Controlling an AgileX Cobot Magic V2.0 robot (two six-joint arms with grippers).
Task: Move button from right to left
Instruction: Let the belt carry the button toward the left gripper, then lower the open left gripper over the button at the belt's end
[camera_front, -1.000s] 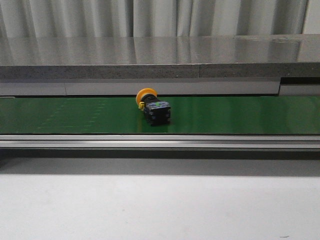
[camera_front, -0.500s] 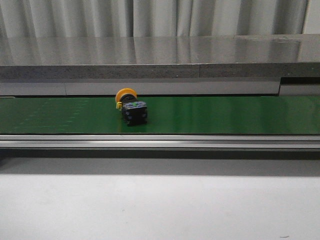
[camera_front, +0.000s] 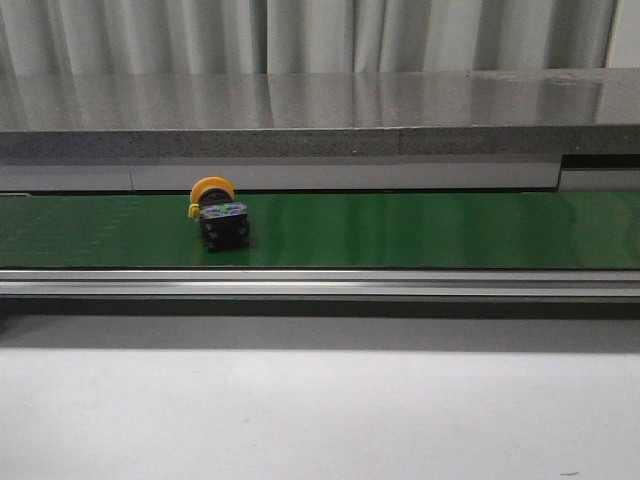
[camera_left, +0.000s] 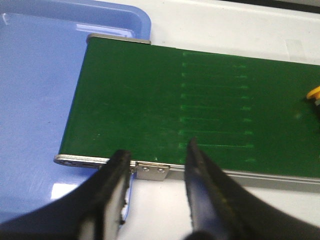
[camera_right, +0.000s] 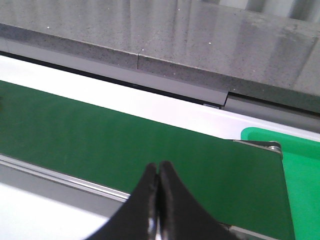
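Observation:
The button (camera_front: 219, 217) lies on its side on the green conveyor belt (camera_front: 420, 228), left of the belt's middle, its yellow-orange cap toward the back and its black body toward me. A sliver of its yellow cap (camera_left: 314, 93) shows at the edge of the left wrist view. My left gripper (camera_left: 156, 156) is open and empty, over the near rail at the belt's left end. My right gripper (camera_right: 158, 169) is shut and empty, above the belt's near rail close to the belt's right end. Neither gripper shows in the front view.
A blue tray (camera_left: 35, 100) sits under the belt's left end. A green tray (camera_right: 300, 170) sits at the belt's right end. A metal rail (camera_front: 320, 282) runs along the belt's near side, a grey stone ledge (camera_front: 320, 140) behind it, white table (camera_front: 320, 410) in front.
The button has travelled leftward along the belt, from about the belt's middle to left of it. No gripper has entered the front view.

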